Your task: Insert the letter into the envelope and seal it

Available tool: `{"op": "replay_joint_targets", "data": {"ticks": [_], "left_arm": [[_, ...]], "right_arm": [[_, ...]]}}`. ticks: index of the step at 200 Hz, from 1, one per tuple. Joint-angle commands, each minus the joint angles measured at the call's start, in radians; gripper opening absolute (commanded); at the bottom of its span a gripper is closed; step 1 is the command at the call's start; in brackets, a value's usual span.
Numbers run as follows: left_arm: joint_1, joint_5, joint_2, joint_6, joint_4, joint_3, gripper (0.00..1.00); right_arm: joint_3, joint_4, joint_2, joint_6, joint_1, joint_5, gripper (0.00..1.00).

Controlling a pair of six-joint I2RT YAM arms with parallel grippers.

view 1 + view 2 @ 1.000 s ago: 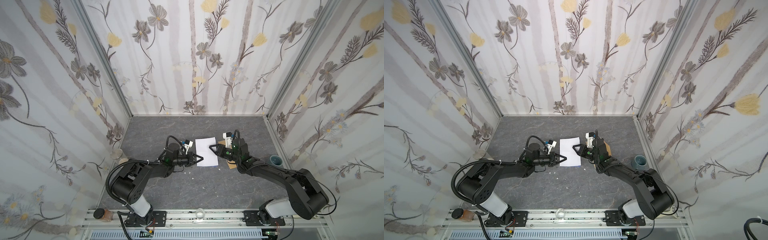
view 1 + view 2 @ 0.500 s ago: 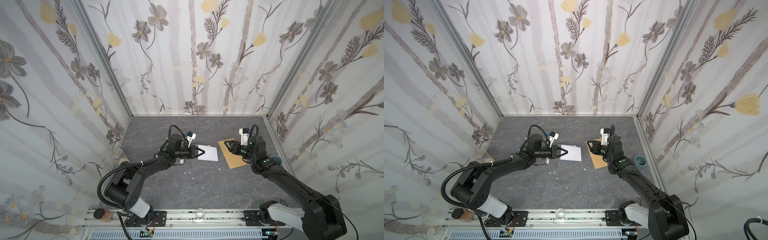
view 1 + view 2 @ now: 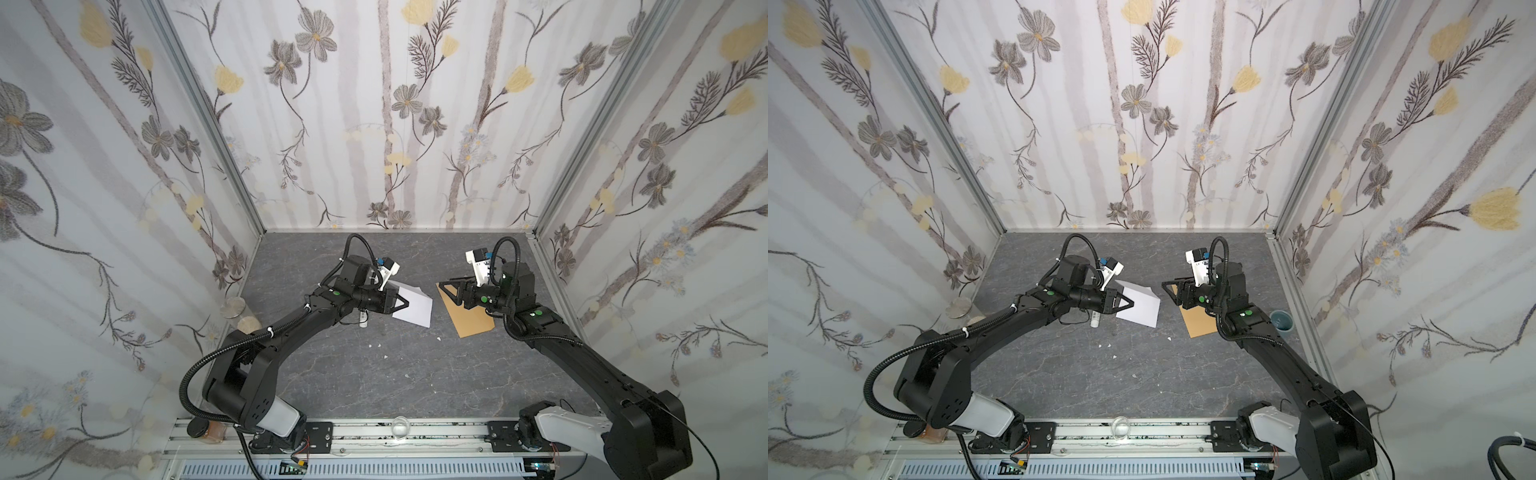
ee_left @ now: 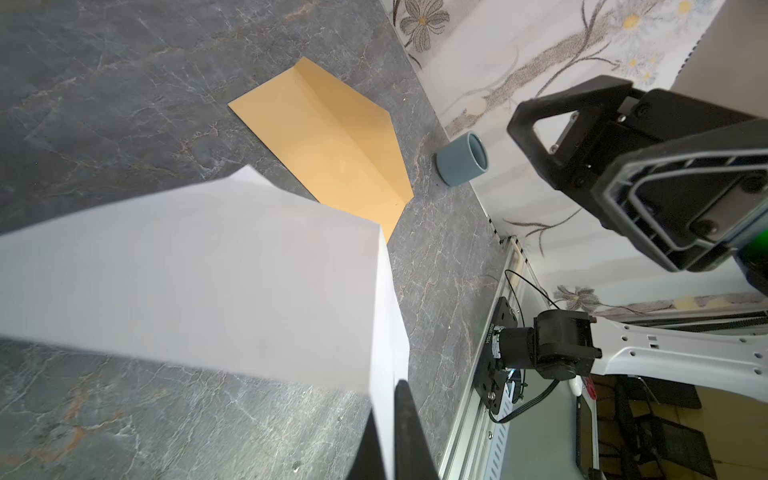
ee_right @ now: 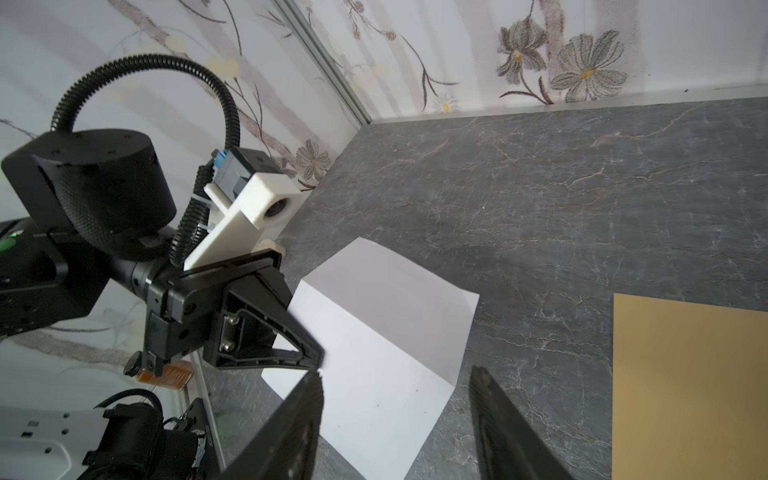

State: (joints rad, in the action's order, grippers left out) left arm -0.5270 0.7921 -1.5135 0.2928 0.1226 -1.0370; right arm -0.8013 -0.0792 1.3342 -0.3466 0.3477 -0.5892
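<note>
Pre-insertion: left gripper pinched shut on the letter, centre frame; right gripper stood open, empty, by the envelope. Next, probably: move it over to grip the letter

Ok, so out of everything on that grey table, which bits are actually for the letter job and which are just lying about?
For the job: white folded paper letter; tan kraft paper envelope; small white tube, possibly glue for sealing.
Lying about: blue-grey round cup; clear round jar; tiny white scraps.
</note>
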Motion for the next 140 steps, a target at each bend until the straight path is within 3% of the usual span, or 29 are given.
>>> {"op": "replay_joint_targets", "data": {"ticks": [1,84,140], "left_arm": [[-0.001,-0.009,0.010,-0.120,0.156,-0.048,0.00],[-0.021,0.137,0.057,-0.170,0.263,-0.108,0.00],[-0.019,0.185,0.079,-0.192,0.283,-0.126,0.00]], "right_arm": [[-0.014,0.005,0.016,0.070,0.004,-0.105,0.60],[-0.039,0.046,0.062,0.194,0.084,-0.137,0.68],[-0.058,0.045,0.114,0.218,0.134,-0.235,0.69]]}}
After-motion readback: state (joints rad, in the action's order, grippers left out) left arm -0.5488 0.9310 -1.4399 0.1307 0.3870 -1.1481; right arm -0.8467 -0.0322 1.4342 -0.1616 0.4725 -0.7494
